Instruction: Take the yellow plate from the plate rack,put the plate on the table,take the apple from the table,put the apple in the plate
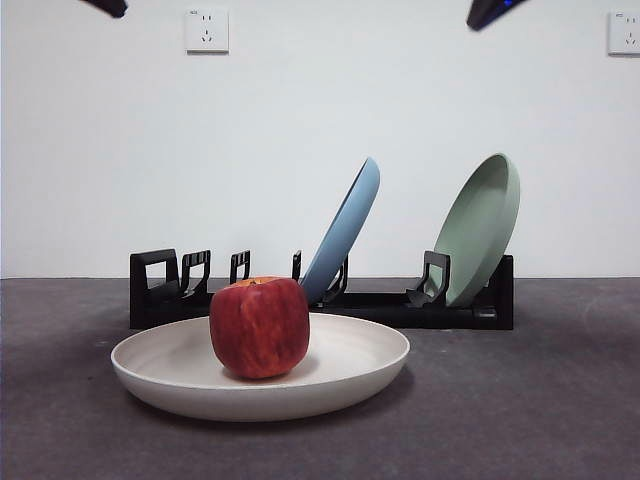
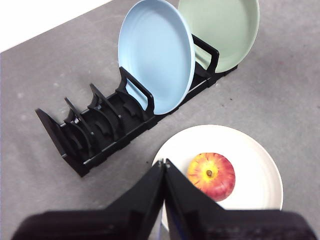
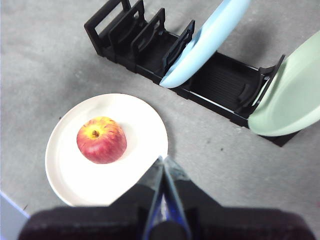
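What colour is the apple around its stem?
Orange-yellow around the stem, red elsewhere on the apple; clearest in the left wrist view.

We see open table (image 1: 560, 400) on both sides of the yellow plate (image 1: 180, 375); the apple (image 1: 259, 326) fills its middle. Behind it, the plate rack (image 1: 380, 305) blocks the way, its blue plate (image 1: 345, 230) and green plate (image 1: 480, 225) leaning up. Its handle end holds only low prongs.

You're looking at a bare test room, a lab setup rather than a kitchen: a plain white wall (image 1: 320, 140) with two power sockets (image 1: 206, 30), a grey speckled tabletop (image 1: 540, 400), and only a dish rack (image 1: 320, 295), plates and an apple staged on it.
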Tool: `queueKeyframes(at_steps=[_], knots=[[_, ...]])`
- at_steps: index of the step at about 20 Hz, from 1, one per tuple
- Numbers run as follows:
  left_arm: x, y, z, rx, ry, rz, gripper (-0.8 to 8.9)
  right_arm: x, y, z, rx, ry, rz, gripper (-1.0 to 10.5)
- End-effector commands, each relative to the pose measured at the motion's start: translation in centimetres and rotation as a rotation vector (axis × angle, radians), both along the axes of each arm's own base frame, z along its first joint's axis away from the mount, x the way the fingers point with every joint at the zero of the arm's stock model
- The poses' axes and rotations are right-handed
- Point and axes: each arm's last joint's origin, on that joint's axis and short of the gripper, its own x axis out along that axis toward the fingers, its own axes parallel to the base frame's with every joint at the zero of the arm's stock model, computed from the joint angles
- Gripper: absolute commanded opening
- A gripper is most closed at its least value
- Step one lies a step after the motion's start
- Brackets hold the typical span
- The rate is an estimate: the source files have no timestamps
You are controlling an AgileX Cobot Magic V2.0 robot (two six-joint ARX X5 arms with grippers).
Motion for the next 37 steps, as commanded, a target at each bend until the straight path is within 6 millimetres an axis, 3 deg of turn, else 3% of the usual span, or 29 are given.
queueKeyframes(at_steps=[1, 5, 8, 12, 25, 28, 32, 37], knots=[[-1.2, 0.8, -2.7, -0.07, -0.01, 0.032, -0.08, -1.1, -0.8, -3.3, 0.053, 0.001, -0.034, -0.2], [-3.0, 2.0, -7.7, -0.168, 0.0, 0.079, -0.08, -3.3, -2.3, -7.9, 0.153, -0.019, -0.09, -0.2], [-3.9, 2.6, -10.1, -0.2, 0.0, 0.09, -0.08, -4.6, -3.2, -10.0, 0.184, -0.059, -0.103, -0.2], [-3.9, 2.6, -10.2, -0.219, -0.002, 0.093, -0.04, -4.7, -3.6, -10.3, 0.183, -0.075, -0.177, -0.2], [-4.2, 2.7, -10.5, -0.209, 0.037, 0.103, -0.04, -4.7, -3.6, -10.2, 0.19, -0.071, -0.181, 0.0], [-5.6, 4.0, -9.8, -0.23, -0.03, 0.112, -0.04, -4.7, -3.6, -10.2, 0.19, -0.071, -0.181, 0.0], [-7.6, 6.6, -8.6, -0.221, -0.282, 0.203, -0.04, -4.7, -3.6, -10.3, 0.189, -0.071, -0.182, 0.0], [-7.8, 8.5, -10.7, -0.163, -0.428, 0.404, -0.04, -4.7, -3.6, -10.2, 0.19, -0.071, -0.182, 0.0]])
